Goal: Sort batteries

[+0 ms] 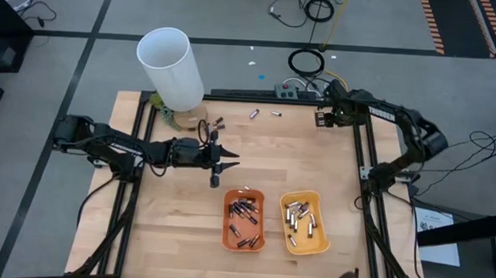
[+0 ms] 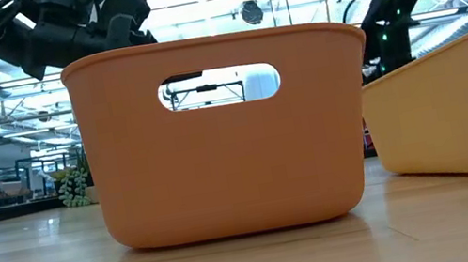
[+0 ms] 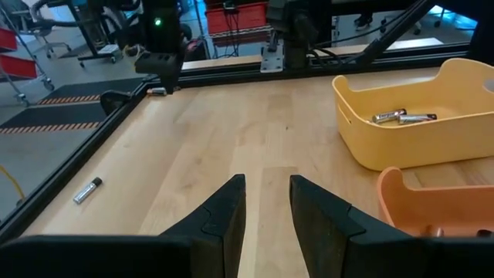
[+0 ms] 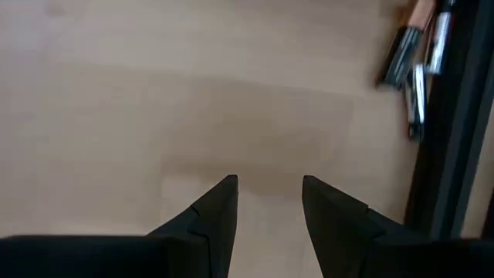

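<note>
Nearest you on the desk (image 1: 175, 229) stand two trays, side by side and just apart. The orange tray (image 1: 245, 219) holds the dark batteries (image 1: 242, 214): roughly ten, overlapping, so you cannot fix an exact count. The yellow tray (image 1: 304, 222) holds the silvery batteries (image 1: 300, 218): about eight, again approximate. Judge the sort as mostly complete, since the bulk of the cells already lie in the trays.

Farther back, above mid-desk, you find the left tool (image 1: 219, 164), just behind the orange tray. Its fingers are spread and carry nothing; the left wrist view confirms bare desk between them.

At the far edge, the remaining work is visible. Count two loose cells (image 1: 265, 114) lying apart in the middle of the far edge. Count a further small cluster (image 1: 213, 121) near the white tube (image 1: 172, 67); it looks like two or three cells, too small to separate. One tube stands at the far left corner.

The right tool (image 1: 321, 118) hovers at the far right corner, fingers spread and empty. In its wrist view a group of about three cells (image 4: 421, 54) lies against the dark frame rail (image 4: 455, 116); these are further loose cells.

Estimate seven or eight cells left to sort.
</note>
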You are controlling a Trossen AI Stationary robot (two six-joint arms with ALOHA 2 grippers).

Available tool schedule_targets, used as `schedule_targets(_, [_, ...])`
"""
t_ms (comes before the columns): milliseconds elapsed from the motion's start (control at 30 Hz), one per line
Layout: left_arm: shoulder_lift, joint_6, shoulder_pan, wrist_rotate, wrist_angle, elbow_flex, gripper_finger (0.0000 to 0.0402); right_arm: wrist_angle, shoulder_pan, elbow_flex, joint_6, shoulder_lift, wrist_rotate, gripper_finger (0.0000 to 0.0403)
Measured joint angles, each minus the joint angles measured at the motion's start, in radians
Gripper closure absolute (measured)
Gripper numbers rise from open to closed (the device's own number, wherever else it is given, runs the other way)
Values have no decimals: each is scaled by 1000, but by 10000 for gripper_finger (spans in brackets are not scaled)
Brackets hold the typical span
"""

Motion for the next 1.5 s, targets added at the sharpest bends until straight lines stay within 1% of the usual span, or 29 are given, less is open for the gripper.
schedule_targets(100, [0, 0, 0, 0, -2, 0, 288, 34, -47, 6, 1, 43, 6, 266])
schedule_targets(167, [0, 0, 0, 1, -4, 0, 288, 17, -58, 42, 22, 68, 21, 266])
schedule_targets(233, [0, 0, 0, 3, -5, 1, 288, 23, -64, 87, 11, 88, 46, 266])
schedule_targets(333, [0, -1, -2, 5, -6, 1, 288, 7, -84, 141, -4, 125, 55, 266])
schedule_targets(433, [0, -3, -4, 8, -7, 1, 288, -29, -105, 217, -106, 164, 82, 266])
schedule_targets(500, [0, -3, -9, 14, -7, 1, 288, -86, -113, 255, -253, 199, 92, 266])
schedule_targets(567, [0, -3, -9, 17, -8, 1, 288, -139, -114, 286, -347, 234, 127, 266])
schedule_targets(600, [0, -3, -9, 17, -8, 1, 288, -163, -114, 298, -363, 247, 148, 266])
schedule_targets(700, [0, -2, -9, 17, -8, 1, 288, -188, -118, 317, -368, 299, 159, 266])
schedule_targets(800, [0, 0, -9, 17, -13, 1, 288, -197, -137, 319, -353, 345, 148, 266])
schedule_targets(933, [-1, 0, -9, 17, -31, 1, 288, -175, -177, 326, -344, 394, 72, 274])
schedule_targets(1033, [-1, 1, -9, 17, -32, 1, 288, -155, -196, 330, -339, 397, 51, 290])
schedule_targets(1233, [-1, 2, -8, 17, -32, 1, 288, -168, -198, 330, -372, 377, 49, 317])
schedule_targets(1367, [-1, 2, -8, 17, -32, 1, 288, -173, -198, 330, -389, 370, 21, 316])
schedule_targets(1500, [-1, 3, -8, 16, -31, 1, 288, -159, -200, 330, -379, 368, 21, 307])
